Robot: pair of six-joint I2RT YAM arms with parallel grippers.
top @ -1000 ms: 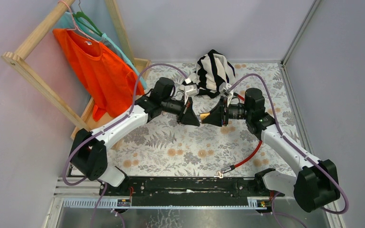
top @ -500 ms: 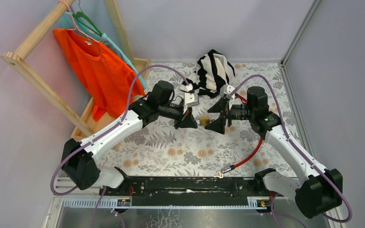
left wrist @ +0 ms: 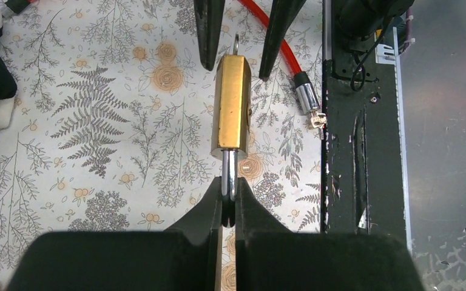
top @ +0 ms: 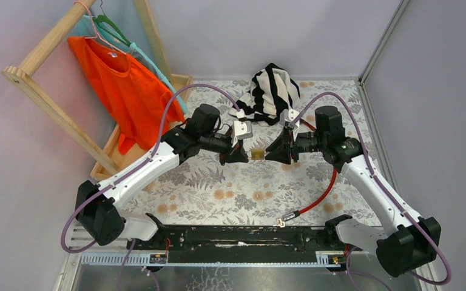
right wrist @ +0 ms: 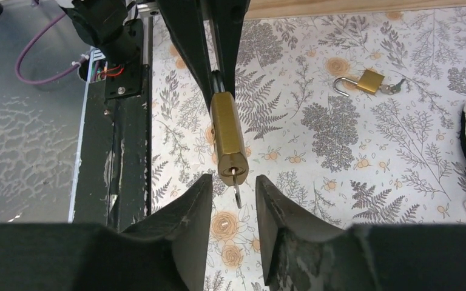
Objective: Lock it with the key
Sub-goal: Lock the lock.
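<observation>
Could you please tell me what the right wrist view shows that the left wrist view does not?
Only the right wrist view: a second padlock lying open on the tablecloth. Only the left wrist view: the red cable and its metal end. Both: the brass padlock held by its shackle in the left gripper, its key end between the open fingers of the right gripper.

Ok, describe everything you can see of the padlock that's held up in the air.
The brass padlock is a blocky gold-coloured metal body with a silver shackle. It is held roughly level above the fern-print table, the left claw shut on its shackle. A small silver key sticks out of the keyhole end; the right claw straddles that key, open, not touching it.
</observation>
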